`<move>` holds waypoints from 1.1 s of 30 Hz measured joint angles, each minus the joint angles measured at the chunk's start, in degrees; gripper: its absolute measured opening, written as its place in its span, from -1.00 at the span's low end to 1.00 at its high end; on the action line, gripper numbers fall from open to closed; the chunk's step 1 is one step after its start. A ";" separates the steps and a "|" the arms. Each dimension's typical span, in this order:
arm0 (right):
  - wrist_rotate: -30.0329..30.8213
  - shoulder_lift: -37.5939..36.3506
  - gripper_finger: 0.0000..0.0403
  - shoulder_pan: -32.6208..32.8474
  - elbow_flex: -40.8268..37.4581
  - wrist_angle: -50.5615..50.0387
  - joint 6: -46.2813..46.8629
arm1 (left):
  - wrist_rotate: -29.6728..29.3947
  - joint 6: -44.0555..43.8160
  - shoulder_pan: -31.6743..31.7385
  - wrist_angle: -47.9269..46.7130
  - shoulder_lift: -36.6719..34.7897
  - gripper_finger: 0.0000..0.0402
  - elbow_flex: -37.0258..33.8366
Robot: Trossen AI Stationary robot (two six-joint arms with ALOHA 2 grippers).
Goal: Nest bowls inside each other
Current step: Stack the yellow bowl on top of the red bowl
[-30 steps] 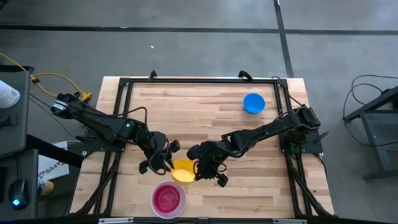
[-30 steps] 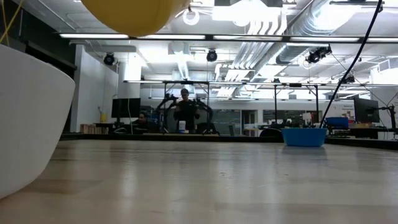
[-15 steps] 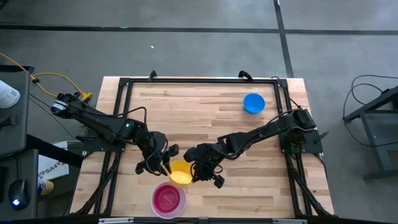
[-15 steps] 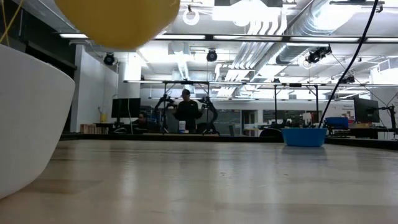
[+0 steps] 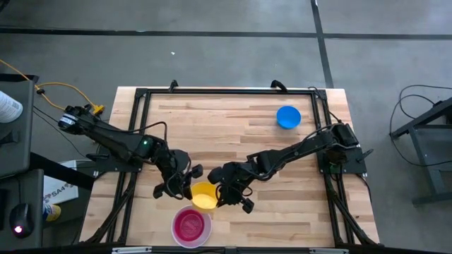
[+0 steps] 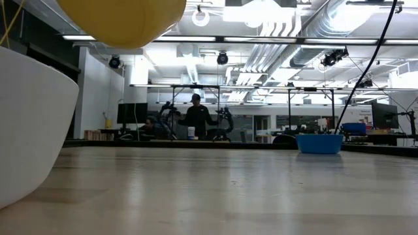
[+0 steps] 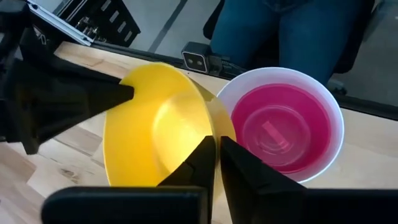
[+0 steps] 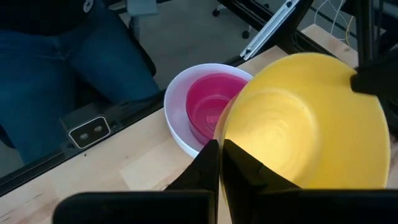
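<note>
A yellow bowl [image 5: 204,197] hangs clear of the table near the front edge, seen high in the low view [image 6: 121,19]. My left gripper [image 5: 189,189] and my right gripper [image 5: 220,194] are each shut on its rim, from opposite sides. Just nearer stands a white bowl [image 5: 191,226] with a pink-red bowl [image 7: 280,127] nested in it, resting on its base. A blue bowl [image 5: 288,117] stands at the far right of the table. My left gripper pinches the yellow bowl's rim [image 7: 210,127] between its two fingers, one inside the bowl and one outside. It comes slanting down from the table's left. The bowl is lifted clear of the table. My right gripper pinches the opposite rim [image 8: 219,134] of the yellow bowl, one finger inside and one outside. It slants down from the table's right. Its finger shows at the rim [image 7: 127,92] in the left wrist view.
The white bowl [image 6: 29,124] fills the low view's left edge. A black frame [image 5: 141,95] runs around the wooden table. A person in blue trousers [image 8: 56,62] sits just beyond the table's near edge. Bare wood lies in the table's middle and far left.
My right gripper has carried the yellow bowl a little toward the table's left edge and slightly down, closer to my left gripper. The bowl stays clear of the table.
</note>
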 joint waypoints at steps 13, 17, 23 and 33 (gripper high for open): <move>-0.24 0.07 -0.98 0.05 0.00 0.50 -0.15 | 0.00 -0.16 0.00 0.99 2.15 -0.78 -0.06; -0.22 0.07 -0.98 0.04 0.00 0.63 -0.33 | 0.00 -0.02 0.00 0.92 2.18 -0.79 -0.04; 0.09 0.03 -0.98 0.00 0.00 1.24 -0.55 | 1.75 2.22 -0.02 0.47 2.22 -0.96 -0.09; 0.14 -0.04 -0.96 0.01 0.00 1.50 -0.25 | 1.66 5.13 -0.02 0.77 2.22 -0.98 -0.09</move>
